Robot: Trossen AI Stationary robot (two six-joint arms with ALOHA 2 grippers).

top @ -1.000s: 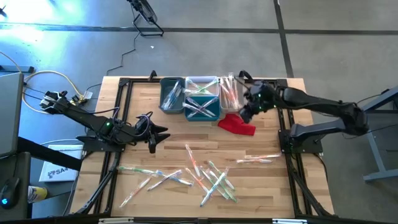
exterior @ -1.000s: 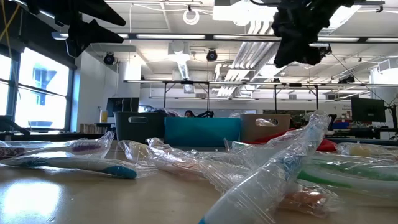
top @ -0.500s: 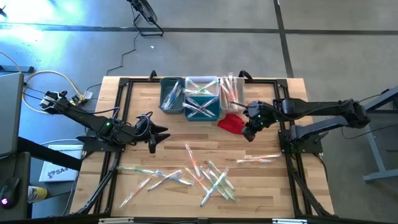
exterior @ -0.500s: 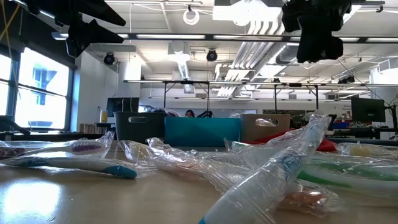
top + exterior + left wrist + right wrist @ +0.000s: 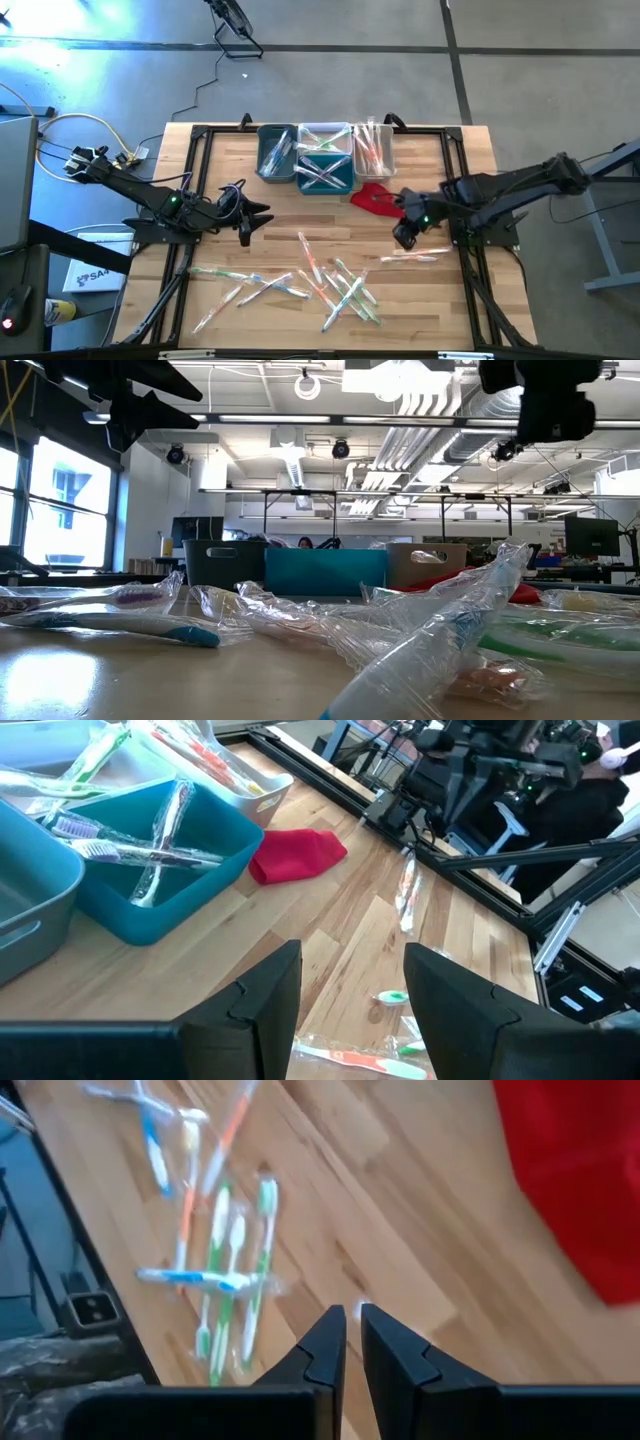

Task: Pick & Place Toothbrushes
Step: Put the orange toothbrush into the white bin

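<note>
- The left gripper [image 5: 247,222] hangs over the left middle of the counter [image 5: 290,210], its fingers spread apart with nothing between them.
- Near the front edge, loose toothbrushes [image 5: 335,288] in clear wrappers lie scattered across the wood, from the left part of the near strip to a crossed heap around the middle; green, orange and blue handles show among them.
- At the far edge stand four small bins grouped together: a grey bin [image 5: 276,154] on the left, a teal bin [image 5: 326,170] in the middle with a white bin behind it, and a white bin [image 5: 371,150] on the right, each with wrapped toothbrushes lying inside.
- A red cloth [image 5: 378,199] lies crumpled on the counter just in front of the right white bin.
- The right gripper [image 5: 403,238] is raised over the right part of the counter, just to the near right of the red cloth, its fingers [image 5: 325,1342] drawn almost together with only a thin gap and nothing in them.
- Two more wrapped toothbrushes lie together just on the near side of the right gripper, close to the right rail.
</note>
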